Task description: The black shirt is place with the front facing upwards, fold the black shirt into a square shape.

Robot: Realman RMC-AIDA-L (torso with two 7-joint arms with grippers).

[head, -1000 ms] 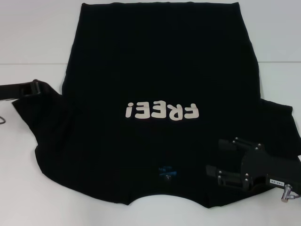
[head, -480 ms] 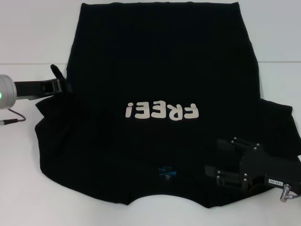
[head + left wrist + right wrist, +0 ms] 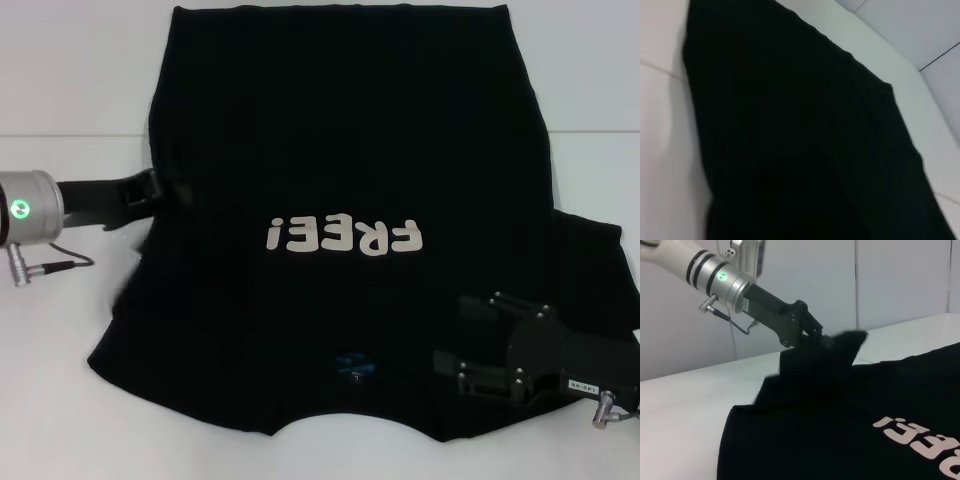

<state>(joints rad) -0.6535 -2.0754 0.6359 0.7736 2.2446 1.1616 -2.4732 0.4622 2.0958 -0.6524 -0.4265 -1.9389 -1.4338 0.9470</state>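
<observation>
The black shirt (image 3: 340, 200) lies spread on the white table (image 3: 60, 90), filling the middle of the head view, with the cream "FREE!" lettering (image 3: 345, 237) upside down and the small blue neck label (image 3: 355, 362) near the lower edge. What has just changed is the left sleeve: the left gripper (image 3: 160, 190) now sits at the middle left of the frame, over the shirt's side edge, and in the right wrist view it is closed on a lifted fold of black cloth (image 3: 835, 347) which it holds above the table. Compared with one second ago, this arm has come inward from the far left, and the sleeve that stuck out there is drawn in, so the left outline is now nearly straight. I judge that the first side fold is under way. The right gripper (image 3: 470, 345) hovers at the lower right above the shirt, almost where it was; its jaws look apart, holding nothing.
</observation>
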